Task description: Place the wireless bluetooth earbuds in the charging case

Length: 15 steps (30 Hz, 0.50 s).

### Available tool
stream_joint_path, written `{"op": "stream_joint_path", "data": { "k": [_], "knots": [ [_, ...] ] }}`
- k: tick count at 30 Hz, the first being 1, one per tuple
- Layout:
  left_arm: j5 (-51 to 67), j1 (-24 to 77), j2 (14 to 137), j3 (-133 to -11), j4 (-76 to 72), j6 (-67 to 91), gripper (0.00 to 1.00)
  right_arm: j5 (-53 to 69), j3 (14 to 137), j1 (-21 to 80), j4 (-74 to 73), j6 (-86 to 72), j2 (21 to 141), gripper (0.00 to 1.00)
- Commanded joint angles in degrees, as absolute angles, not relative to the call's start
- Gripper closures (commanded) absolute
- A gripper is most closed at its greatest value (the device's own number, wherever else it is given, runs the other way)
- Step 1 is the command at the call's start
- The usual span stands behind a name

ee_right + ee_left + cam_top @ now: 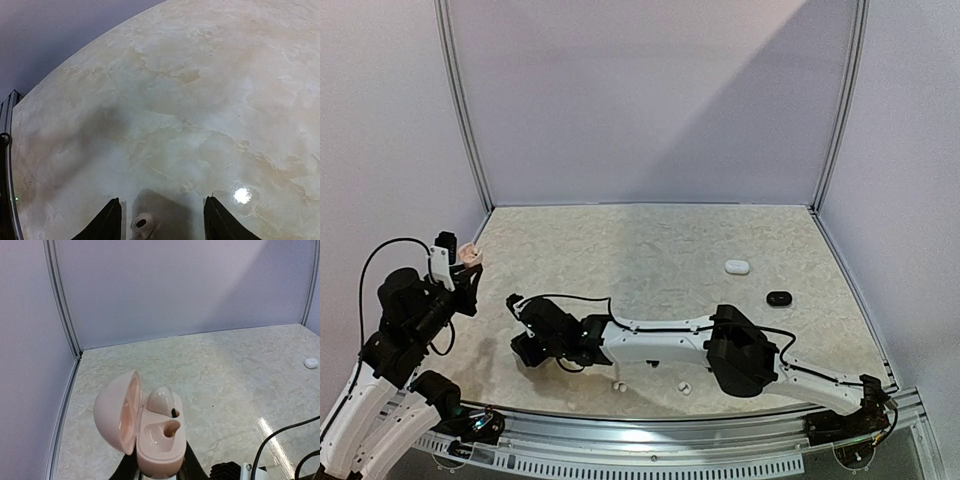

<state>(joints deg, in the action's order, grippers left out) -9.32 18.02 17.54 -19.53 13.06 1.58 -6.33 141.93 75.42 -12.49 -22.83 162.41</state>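
Observation:
My left gripper [158,471] is shut on the base of an open pale pink charging case [159,450], held up above the table's left edge; it also shows in the top view [470,253]. One pale earbud [161,401] sits in the case's far slot; the near slot [169,431] is empty. My right gripper [162,224] is open, low over the table at the left front [527,342]. A small pale earbud [142,223] lies on the table between its fingers, nearer the left finger [107,221], touching neither.
Two white earbuds [618,386] [684,388] lie near the front edge. A shut white case [737,267] and a shut black case [779,298] lie at the right; the white case also shows in the left wrist view [311,362]. Walls enclose the table.

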Motion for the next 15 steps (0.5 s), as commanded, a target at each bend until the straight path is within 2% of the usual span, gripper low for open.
{"op": "stream_joint_path", "data": {
  "k": [1,7,15],
  "knots": [
    [-8.57,17.39,16.96,-18.46,11.94,1.32,1.0,-7.24,142.91,76.73,-14.99,-21.55,164.75,0.45],
    [-8.88,17.34,17.0,-18.46,12.12,1.06,1.0,-8.17,142.74,76.92,-15.97,-20.45,164.69,0.68],
    [-8.27,17.25,17.32,-18.37,11.91,1.05,1.0,-10.51,142.58,77.53,-19.0,-18.28,164.4,0.77]
  ]
}}
